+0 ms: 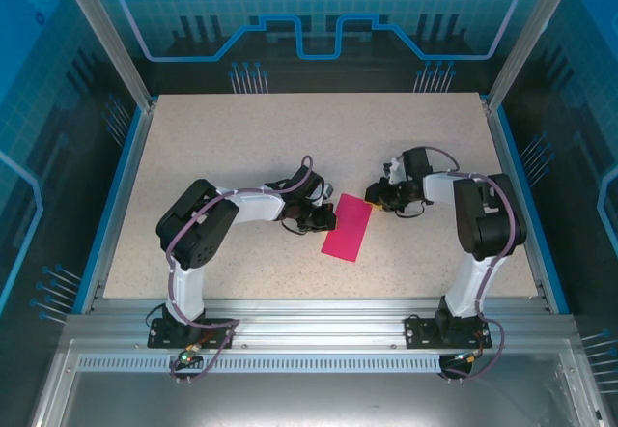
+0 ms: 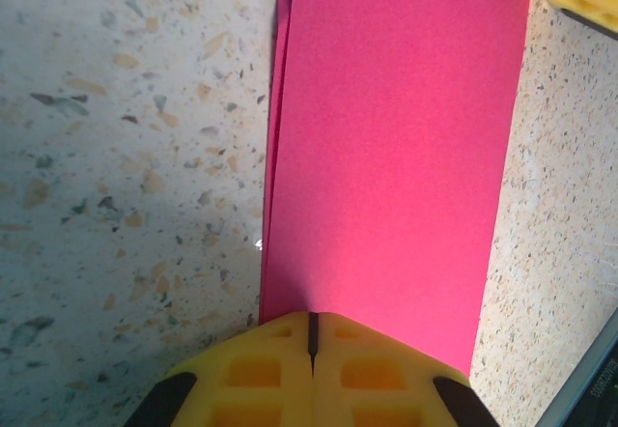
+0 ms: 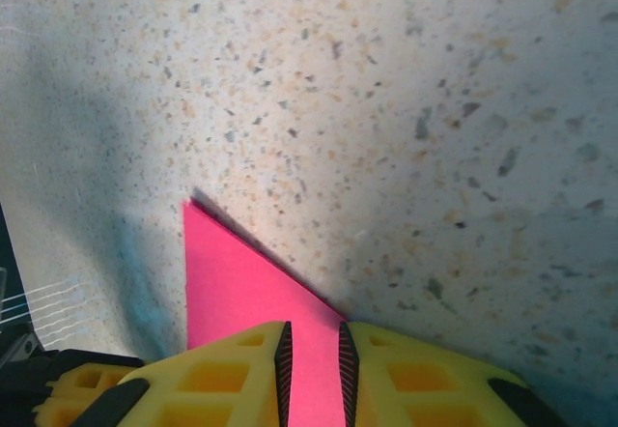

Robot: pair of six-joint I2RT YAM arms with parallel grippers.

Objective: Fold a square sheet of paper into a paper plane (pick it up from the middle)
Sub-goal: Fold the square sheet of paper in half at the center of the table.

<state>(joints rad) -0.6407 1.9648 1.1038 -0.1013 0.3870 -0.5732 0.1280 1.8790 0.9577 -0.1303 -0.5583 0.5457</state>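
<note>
At the middle of the speckled table [image 1: 193, 147], top view, we see the folded magenta-pink paper sheet [image 1: 348, 228] flat between left gripper [image 1: 323, 218] and right gripper [image 1: 373, 195]. Left wrist: jaws pressed together, tips touching the sheet's edge. Right wrist: jaws a slit apart over the sheet's corner; grip unclear.

Overhead and close wrist views, common paper [image 1: 348, 227]

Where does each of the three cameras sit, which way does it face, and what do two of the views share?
Top external: fixed above and behind the arms, looking down on the table; both arms show, left hand and right hand at the pink paper.
Left wrist: on the left arm, looking along the paper past the shut left hand.
Right wrist: on the right arm, looking at a paper corner past the slightly parted right hand.
Shared: all three views show the paper.
</note>
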